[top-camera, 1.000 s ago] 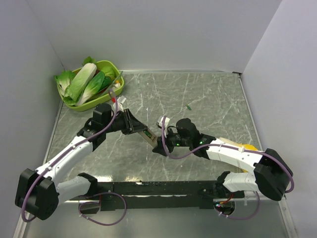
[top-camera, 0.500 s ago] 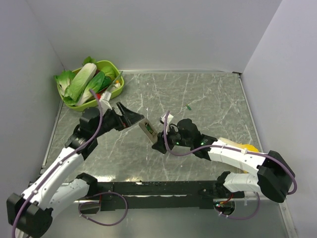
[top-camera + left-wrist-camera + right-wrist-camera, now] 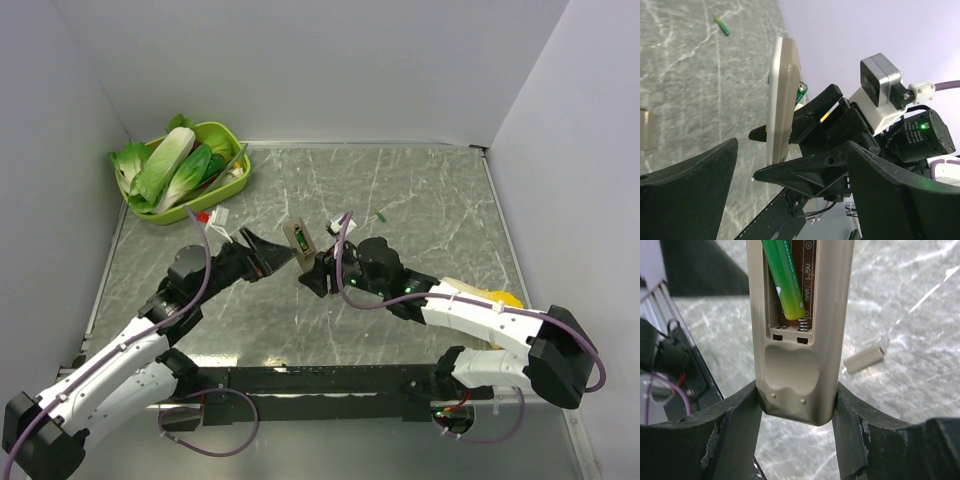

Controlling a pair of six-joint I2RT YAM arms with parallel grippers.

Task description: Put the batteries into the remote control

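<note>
**Fig.** Right pincer clamped on the long edges of the remote control, holding its lower end and keeping it upright above the surface. Left pincer spread wide, empty, just beside. One battery sits aslant in the open compartment (apparently not pressed home). The other battery lies loose, well apart. Batteries probably light, smooth, apt to roll: grip mid-length. The basket holds leafy vegetables.

Two white-and-black arms
White shells, black joints on the left arm and right arm; purple cables, small green lights.
</note>
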